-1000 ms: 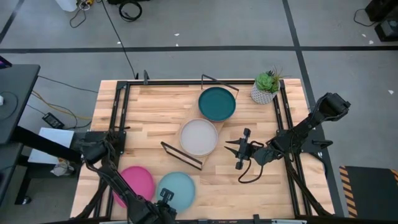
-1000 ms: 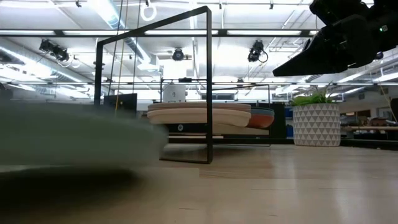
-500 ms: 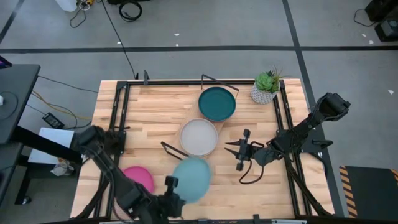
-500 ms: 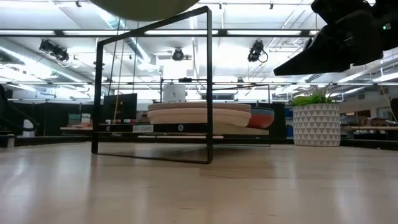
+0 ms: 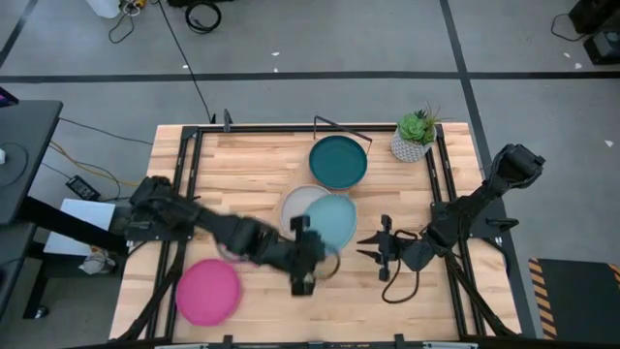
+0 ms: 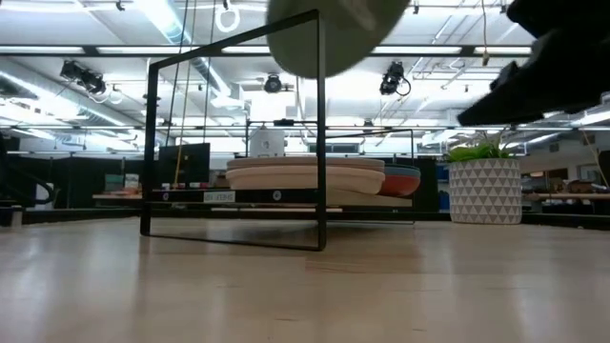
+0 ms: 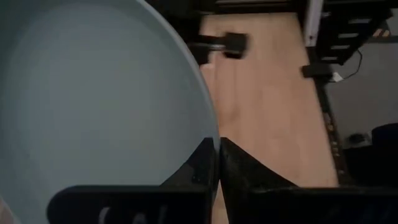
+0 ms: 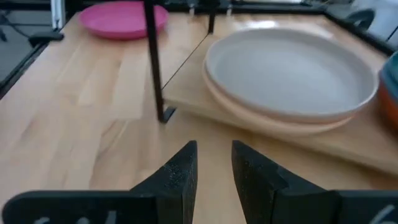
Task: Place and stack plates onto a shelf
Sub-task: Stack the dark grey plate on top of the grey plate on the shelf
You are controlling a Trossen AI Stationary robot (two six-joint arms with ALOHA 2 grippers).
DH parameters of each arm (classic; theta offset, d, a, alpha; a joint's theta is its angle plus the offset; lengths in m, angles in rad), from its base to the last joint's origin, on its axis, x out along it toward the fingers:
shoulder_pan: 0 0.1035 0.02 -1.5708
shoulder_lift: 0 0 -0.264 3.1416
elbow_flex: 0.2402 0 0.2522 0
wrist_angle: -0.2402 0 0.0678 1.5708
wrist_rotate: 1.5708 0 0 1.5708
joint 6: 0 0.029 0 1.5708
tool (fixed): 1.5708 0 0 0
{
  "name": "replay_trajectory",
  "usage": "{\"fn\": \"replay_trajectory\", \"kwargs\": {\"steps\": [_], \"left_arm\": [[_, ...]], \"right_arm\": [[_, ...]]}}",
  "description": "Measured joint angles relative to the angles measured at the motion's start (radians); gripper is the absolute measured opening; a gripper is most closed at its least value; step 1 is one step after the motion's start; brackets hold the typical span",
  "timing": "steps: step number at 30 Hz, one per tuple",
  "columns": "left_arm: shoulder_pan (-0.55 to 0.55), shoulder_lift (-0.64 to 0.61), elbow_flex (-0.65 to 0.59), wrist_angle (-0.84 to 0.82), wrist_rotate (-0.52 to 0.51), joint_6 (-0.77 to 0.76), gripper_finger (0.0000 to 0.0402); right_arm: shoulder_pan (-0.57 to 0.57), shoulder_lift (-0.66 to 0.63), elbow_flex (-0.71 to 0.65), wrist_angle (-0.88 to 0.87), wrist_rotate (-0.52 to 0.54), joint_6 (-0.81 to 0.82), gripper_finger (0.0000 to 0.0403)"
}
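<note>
One light blue plate [image 5: 332,219] gripped by left gripper [image 5: 301,254] (above shelf [image 8: 348,148]); right gripper [image 5: 372,246] narrowly parted

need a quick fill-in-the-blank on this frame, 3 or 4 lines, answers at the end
1. The left gripper is shut on the ______ plate.
2. That plate is held above the grey plate on the ______.
3. The plate left on the tabletop, near the left arm's side, is ______.
4. The potted plant stands beside the ______ plate.

Answers: light blue; shelf; pink; dark teal
</note>
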Motion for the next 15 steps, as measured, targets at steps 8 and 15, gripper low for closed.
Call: {"fn": "replay_trajectory", "kwargs": {"steps": [8,15], "left_arm": [[0.180,0.041,0.001,-0.107,0.238,0.073,0.0019],[0.213,0.149,-0.001,-0.316,0.227,0.231,0.0019]], "right_arm": [[0.103,0.006,0.000,-0.015,0.059,0.121,0.0105],[0.168,0.006,0.000,-0.019,0.142,0.156,0.0105]]}}
